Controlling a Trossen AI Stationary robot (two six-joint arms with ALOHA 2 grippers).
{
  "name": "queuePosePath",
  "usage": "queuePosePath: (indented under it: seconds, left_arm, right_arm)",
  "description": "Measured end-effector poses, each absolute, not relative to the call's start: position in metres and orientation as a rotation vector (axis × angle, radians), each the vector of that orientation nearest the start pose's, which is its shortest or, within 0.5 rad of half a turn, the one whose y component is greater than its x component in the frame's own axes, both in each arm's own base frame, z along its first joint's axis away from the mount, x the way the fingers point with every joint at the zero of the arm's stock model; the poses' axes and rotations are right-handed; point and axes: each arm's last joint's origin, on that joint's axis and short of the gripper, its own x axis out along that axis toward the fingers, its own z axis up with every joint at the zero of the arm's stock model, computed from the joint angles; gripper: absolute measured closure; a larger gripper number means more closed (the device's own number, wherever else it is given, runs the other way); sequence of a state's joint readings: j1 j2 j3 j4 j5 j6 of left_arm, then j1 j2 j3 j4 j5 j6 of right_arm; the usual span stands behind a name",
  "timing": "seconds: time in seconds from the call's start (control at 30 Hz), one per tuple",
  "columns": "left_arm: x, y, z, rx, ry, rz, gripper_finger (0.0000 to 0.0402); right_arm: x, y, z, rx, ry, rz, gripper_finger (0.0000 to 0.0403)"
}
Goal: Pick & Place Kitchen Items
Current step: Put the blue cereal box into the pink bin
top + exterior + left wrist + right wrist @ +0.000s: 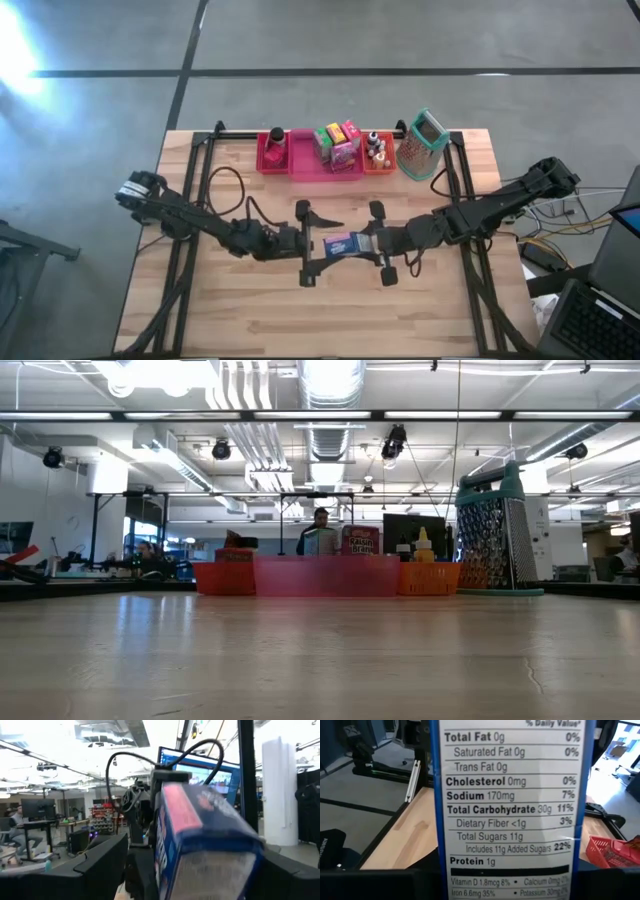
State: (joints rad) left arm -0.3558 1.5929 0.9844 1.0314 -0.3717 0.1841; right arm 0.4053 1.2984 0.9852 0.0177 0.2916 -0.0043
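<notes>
at frame centre, the left gripper (318,246) is closing around the blue box (342,243) clasped by the right gripper (held mid-air).
</notes>
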Motion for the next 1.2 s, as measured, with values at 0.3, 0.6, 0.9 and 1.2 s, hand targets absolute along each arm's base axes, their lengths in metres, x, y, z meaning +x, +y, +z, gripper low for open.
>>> queuePosePath:
  seconds: [0.3, 0.6, 0.9, 1.2]
  left_arm:
    - [0.3321, -0.1072, 0.321, 0.04, -0.419, 0.007, 0.0094]
    - [0.3327, -0.1061, 0.3218, 0.089, -0.423, 0.005, 0.0134]
    - [0.3329, -0.1061, 0.3218, 0.111, -0.427, -0.017, 0.0197]
    - [0.3331, -0.1061, 0.3216, 0.121, -0.428, -0.024, 0.0252]
  right_arm:
    - [0.2732, 0.106, 0.3146, -0.113, 0.244, 0.109, 0.0273]
    - [0.2753, 0.1014, 0.3158, -0.109, 0.232, 0.093, 0.0245]
    - [0.2757, 0.1, 0.3155, -0.111, 0.236, 0.089, 0.0272]
    - [0.2757, 0.1001, 0.3153, -0.112, 0.238, 0.089, 0.0228]
